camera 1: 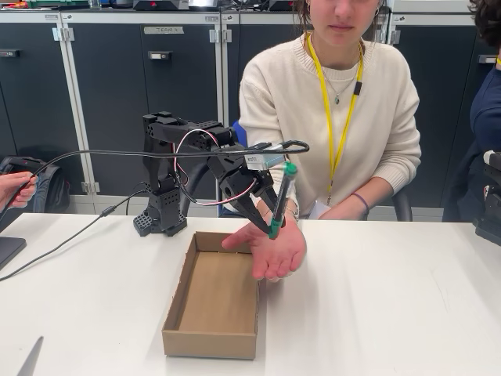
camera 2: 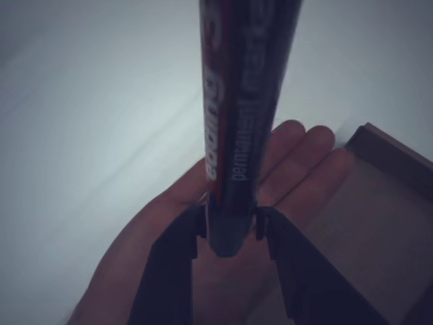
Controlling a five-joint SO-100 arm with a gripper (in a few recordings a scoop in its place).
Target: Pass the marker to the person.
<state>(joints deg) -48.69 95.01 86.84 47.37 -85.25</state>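
Nearest to the camera in the fixed view, a shallow brown cardboard box (camera 1: 213, 298) lies on the white table (camera 1: 376, 305) with nothing inside it. Over its far right corner, the open hand (camera 1: 270, 249) of the person in a cream knit sweater (camera 1: 329, 102) rests palm up. Above that palm, the black two-finger gripper (camera 1: 268, 225) pinches the lower green end of the slim dark marker with red-and-white print (camera 1: 280, 200), which stands almost upright, green cap on top. In the wrist view the fingers (camera 2: 177, 247) press both sides of the marker's end (camera 2: 230, 233), just over the palm (camera 2: 223, 284). Behind stand dark cabinets (camera 1: 117, 94).
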